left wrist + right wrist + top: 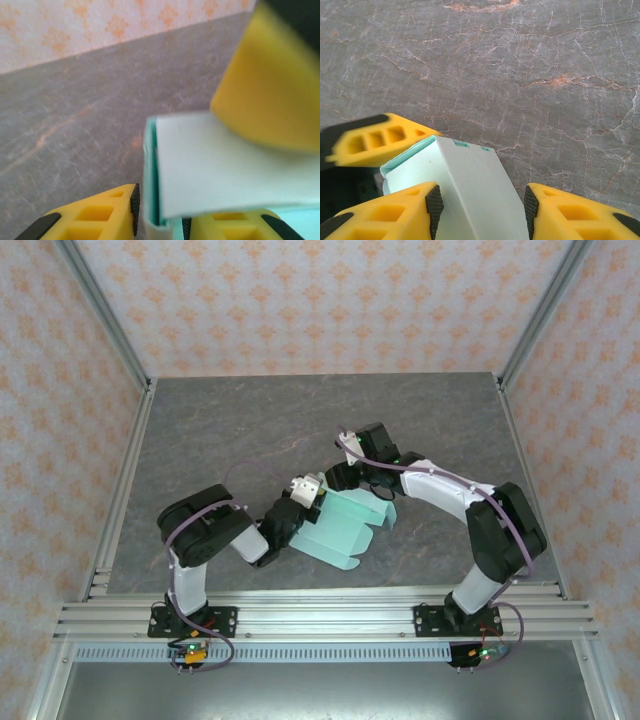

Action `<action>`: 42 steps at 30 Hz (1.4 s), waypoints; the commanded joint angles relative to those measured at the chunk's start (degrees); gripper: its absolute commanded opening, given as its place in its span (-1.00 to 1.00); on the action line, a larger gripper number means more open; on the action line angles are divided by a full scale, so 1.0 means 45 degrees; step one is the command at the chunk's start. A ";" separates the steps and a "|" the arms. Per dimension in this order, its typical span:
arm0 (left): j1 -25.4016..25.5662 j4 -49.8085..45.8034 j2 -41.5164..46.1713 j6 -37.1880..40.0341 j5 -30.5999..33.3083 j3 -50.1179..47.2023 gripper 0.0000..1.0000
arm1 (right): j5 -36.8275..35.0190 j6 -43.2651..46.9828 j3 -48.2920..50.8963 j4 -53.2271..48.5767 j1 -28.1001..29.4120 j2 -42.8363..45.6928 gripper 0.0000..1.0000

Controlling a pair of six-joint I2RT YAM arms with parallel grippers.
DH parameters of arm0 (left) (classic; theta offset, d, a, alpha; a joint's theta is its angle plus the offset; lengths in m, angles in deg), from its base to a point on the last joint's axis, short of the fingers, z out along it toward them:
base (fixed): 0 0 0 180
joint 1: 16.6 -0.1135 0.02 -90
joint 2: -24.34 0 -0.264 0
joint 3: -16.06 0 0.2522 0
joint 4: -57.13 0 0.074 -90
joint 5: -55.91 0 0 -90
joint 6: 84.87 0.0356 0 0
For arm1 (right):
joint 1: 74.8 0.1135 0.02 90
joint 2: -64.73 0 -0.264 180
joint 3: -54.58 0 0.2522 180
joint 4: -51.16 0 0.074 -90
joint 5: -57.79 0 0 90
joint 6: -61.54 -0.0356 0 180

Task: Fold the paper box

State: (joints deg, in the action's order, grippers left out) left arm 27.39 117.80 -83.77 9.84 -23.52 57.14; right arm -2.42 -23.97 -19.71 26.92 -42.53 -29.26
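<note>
The paper box [350,525] is pale mint card, partly folded, lying on the table between the arms with flaps spread toward the near side. My left gripper [308,488] is at its far left corner. In the left wrist view a doubled-over wall of the box [151,200] stands between the pads of the left gripper [160,220], with a thin gap at the left pad, so the jaws are open. My right gripper [338,478] straddles a raised folded corner of the box [470,185]. Its pads [434,205] close on both sides of that corner.
The table [250,430] is grey marbled stone with patterned walls behind and metal rails at its edges. The two grippers work close together: a right finger [270,85] looms over the card, and a left finger [375,142] lies just left of the box corner.
</note>
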 commanded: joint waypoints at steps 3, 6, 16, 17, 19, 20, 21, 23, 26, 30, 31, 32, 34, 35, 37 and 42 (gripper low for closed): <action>0.0003 0.0034 0.0959 0.0773 0.0346 -0.0167 -0.50 | -0.0096 -0.0165 0.0443 -0.0871 0.0194 -0.0224 -0.02; 0.0009 0.0169 0.0405 0.0888 -0.0161 -0.0003 -0.63 | -0.0041 -0.0301 0.0539 -0.0767 0.0241 -0.0210 -0.02; 0.0090 0.0219 -0.0213 0.0815 -0.0224 -0.0085 -0.93 | 0.0020 -0.0859 0.1121 -0.0055 0.0699 -0.0046 -0.02; 0.0115 0.0236 -0.0213 0.0895 -0.0160 -0.0109 -0.93 | 0.0071 -0.0887 0.1159 0.0030 0.0736 -0.0064 -0.02; 0.0160 0.0294 -0.0491 0.1056 -0.0012 -0.0132 -0.95 | 0.0177 -0.0950 0.1195 0.0115 0.0830 -0.0087 -0.01; 0.0185 0.0314 -0.0656 0.1115 0.0013 -0.0131 -0.96 | 0.0200 -0.0985 0.1215 0.0126 0.0881 -0.0060 -0.01; 0.0224 0.0314 -0.0725 0.1147 0.0016 -0.0146 -0.96 | 0.0235 -0.0998 0.1210 0.0170 0.0929 -0.0033 0.00; 0.0315 0.0315 -0.0740 0.1242 -0.0092 -0.0223 -0.94 | 0.0424 -0.1122 0.1191 0.0217 0.0954 -0.0034 0.02; 0.0347 0.0282 -0.0665 0.1545 -0.0988 -0.0402 -0.85 | 0.0418 -0.1137 0.0948 -0.0093 0.0972 -0.0069 0.01; 0.0380 0.0314 -0.0374 0.1600 -0.0869 -0.0759 -0.68 | 0.0358 -0.1137 0.0874 -0.0176 0.1029 -0.0212 -0.02; 0.0363 0.0312 0.0069 0.1701 -0.0924 -0.0847 -0.58 | 0.0321 -0.1152 0.0820 -0.0221 0.1055 -0.0264 -0.02; 0.0376 0.0297 0.0197 0.1790 -0.0956 -0.0940 -0.53 | 0.0316 -0.1154 0.0792 -0.0294 0.1070 -0.0308 -0.03; 0.0353 0.0255 0.0418 0.1946 -0.0997 -0.1057 -0.48 | 0.0299 -0.1123 0.0728 -0.0394 0.1071 -0.0344 -0.04; 0.0349 0.0246 0.0494 0.1978 -0.0983 -0.1105 -0.48 | 0.0277 -0.1154 0.0736 -0.0390 0.1088 -0.0326 -0.04; 0.0335 0.0219 0.0549 0.2063 -0.0944 -0.1161 -0.49 | 0.0307 -0.1149 0.0674 -0.0452 0.1071 -0.0362 -0.04; 0.0234 0.0255 0.0422 0.2059 -0.0671 -0.0958 -0.92 | 0.0319 -0.1077 0.0521 -0.0677 0.1081 -0.0324 -0.06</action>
State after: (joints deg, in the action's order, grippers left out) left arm 27.76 120.25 -82.63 16.66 -24.81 52.37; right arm -1.59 -28.89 -17.42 29.83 -38.68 -28.54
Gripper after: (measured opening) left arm 0.076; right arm 0.474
